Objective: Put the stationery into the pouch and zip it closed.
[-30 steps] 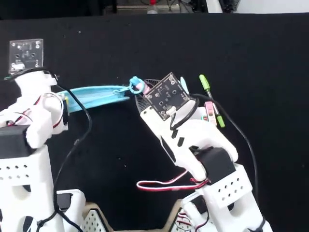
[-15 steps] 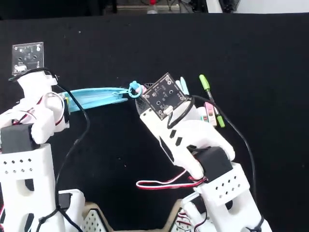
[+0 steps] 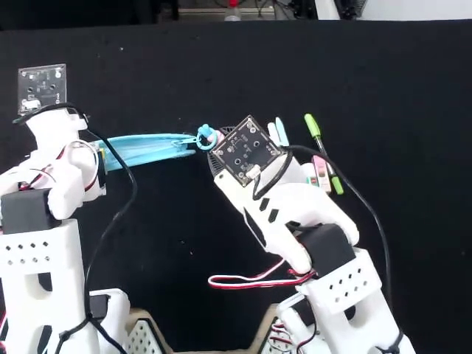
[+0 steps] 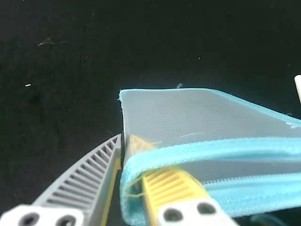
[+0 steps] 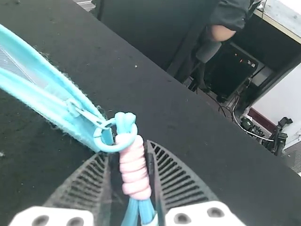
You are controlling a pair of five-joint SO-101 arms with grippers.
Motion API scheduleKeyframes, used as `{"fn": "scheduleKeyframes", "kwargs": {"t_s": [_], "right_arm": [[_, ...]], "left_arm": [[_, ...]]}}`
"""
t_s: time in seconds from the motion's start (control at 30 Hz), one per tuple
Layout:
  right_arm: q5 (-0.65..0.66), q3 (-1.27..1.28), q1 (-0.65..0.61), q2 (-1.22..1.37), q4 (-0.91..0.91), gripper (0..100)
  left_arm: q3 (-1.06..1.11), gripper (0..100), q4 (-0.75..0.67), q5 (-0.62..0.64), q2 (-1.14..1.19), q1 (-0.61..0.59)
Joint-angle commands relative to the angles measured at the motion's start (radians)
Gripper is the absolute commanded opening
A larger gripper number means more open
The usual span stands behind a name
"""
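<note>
1. The pouch (image 3: 144, 147) is a long blue band in the upper left part of the high view. Its long axis runs almost level from left to right, between the two grippers
2. The left gripper (image 4: 127, 146) is clamped on the left end of the pouch, and the mesh corner sits pinched between its yellow finger and its grey jaw
3. The right gripper (image 5: 128, 155) is nearly closed, with only a narrow gap, and it holds the pink pull cord (image 5: 134, 169). This cord is tied to the blue ring (image 5: 113, 136) of the zip slider (image 5: 75, 108), which sits at the right end of the pouch
4. The decisive relation is that the pull lies in one line with the long axis of the pouch, and the zip runs away from the right gripper toward the left gripper. Beyond the slider the two zip bands stand apart, so the mouth seems open
5. The stationery is not yet inside. A green pen (image 3: 321, 151), a pink piece (image 3: 320, 171) and a pale blue piece (image 3: 280, 131) lie on the table just right of the right arm, well apart from the left one, so the right arm is probably the nearer for picking
6. The table (image 3: 383, 81) has a flat black cloth, with free room above and right of the pen. A red and white cable (image 3: 251, 280) hangs near the arm bases at the lower edge
</note>
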Motion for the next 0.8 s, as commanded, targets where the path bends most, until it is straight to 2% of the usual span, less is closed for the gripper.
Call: {"fn": "scheduleKeyframes", "kwargs": {"t_s": [0.0,0.2,0.47,0.7,0.77], "right_arm": [[0.049,-0.008,0.052,0.002,0.003,1.1],[0.071,0.018,0.054,-0.004,0.002,1.1],[0.069,0.010,0.137,0.001,-0.008,1.1],[0.060,0.018,0.025,-0.004,0.000,1.2],[-0.003,0.005,0.009,-0.005,0.021,2.3]], "left_arm": [[-0.001,3,-0.015,0.011,-0.015,-0.048],[0.001,3,-0.009,0.011,-0.015,-0.045],[0.038,3,-0.014,0.011,-0.015,-0.041],[0.036,3,-0.015,0.012,-0.015,-0.041],[0.038,3,-0.015,0.012,-0.015,-0.041]]}}
